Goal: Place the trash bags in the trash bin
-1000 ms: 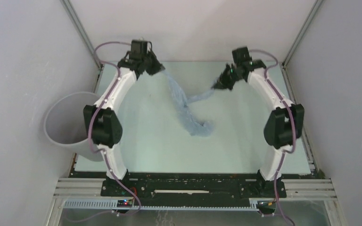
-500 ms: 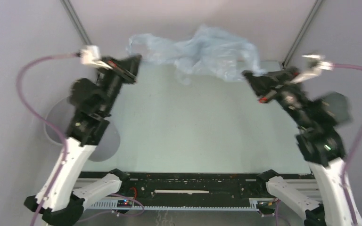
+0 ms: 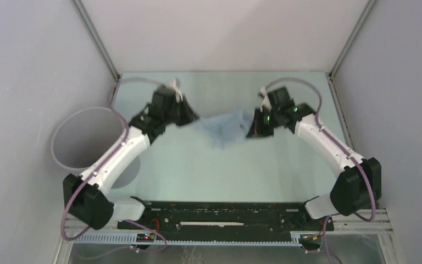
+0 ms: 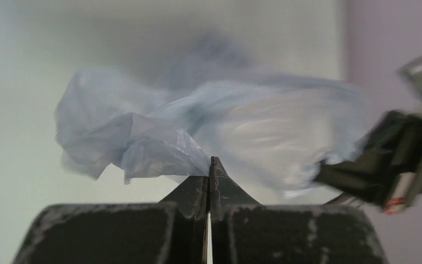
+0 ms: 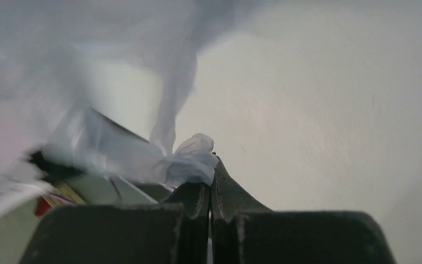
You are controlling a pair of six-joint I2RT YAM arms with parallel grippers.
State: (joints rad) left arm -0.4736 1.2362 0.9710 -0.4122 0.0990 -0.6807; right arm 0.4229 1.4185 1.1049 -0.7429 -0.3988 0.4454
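A pale-blue crinkly trash bag (image 3: 225, 125) hangs bunched between my two grippers over the middle of the table. My left gripper (image 3: 193, 117) is shut on the bag's left end, where film (image 4: 143, 146) puffs out above its tips (image 4: 209, 168). Facing it, my right gripper (image 3: 251, 127) is shut on the right end, a wad of film (image 5: 189, 159) pinched at its tips (image 5: 211, 168). The round grey trash bin (image 3: 60, 132) stands off the table's left edge, its mouth open upward, partly behind the left arm.
White walls close the cell on three sides, with metal corner posts (image 3: 96, 41) at the back. The black rail (image 3: 225, 212) with the arm bases runs along the near edge. The pale table top (image 3: 225, 176) lies below the bag.
Both arms have come down from a high raised pose and drawn closer together. The bag, spread wide up at the back wall, is now bunched low between the grippers.
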